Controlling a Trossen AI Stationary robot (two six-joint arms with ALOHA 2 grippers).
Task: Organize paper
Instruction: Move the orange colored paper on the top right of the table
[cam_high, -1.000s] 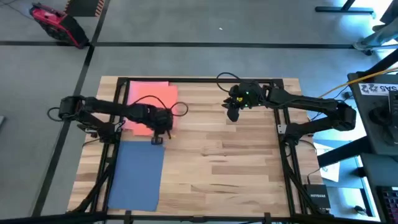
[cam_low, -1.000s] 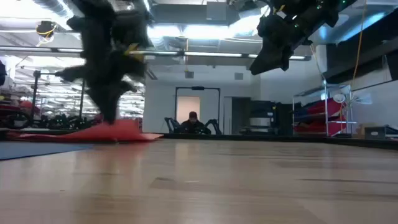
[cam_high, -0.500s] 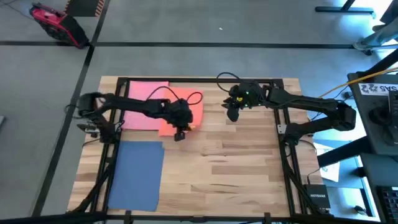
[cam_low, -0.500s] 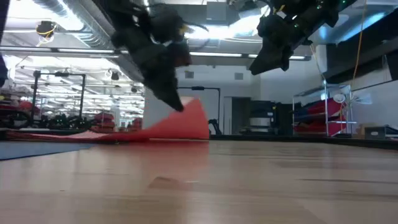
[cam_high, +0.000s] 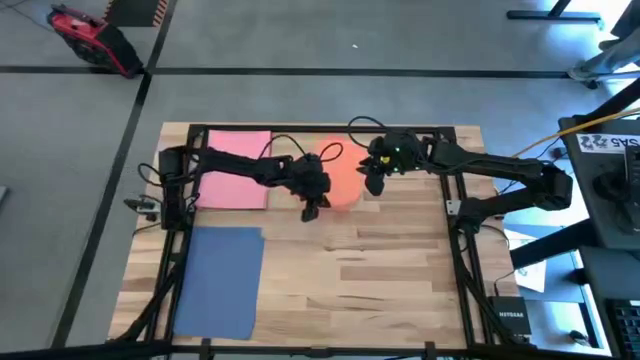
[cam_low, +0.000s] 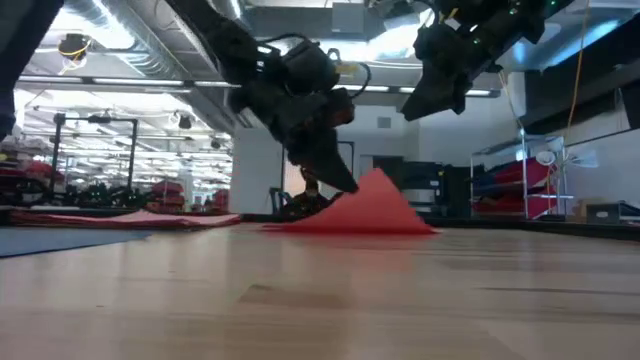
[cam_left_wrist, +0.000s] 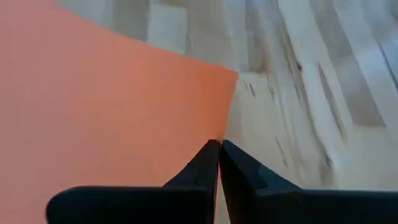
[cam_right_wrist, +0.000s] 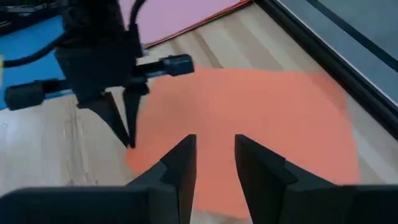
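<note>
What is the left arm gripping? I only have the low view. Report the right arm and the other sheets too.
Observer: The left gripper has its jaws shut on the edge of the orange sheet.
Operator: Now the right arm.
Observer: The right gripper hangs above that sheet, jaws open.
Operator: List the other paper.
Observer: From above, a pink sheet lies in the far left corner of the table, with a blue sheet nearer.

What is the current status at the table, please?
Left gripper shut on orange sheet, one edge lifted off the table. Right gripper open, hovering above it. Pink sheet and blue sheet lie flat. Nothing blocking.
</note>
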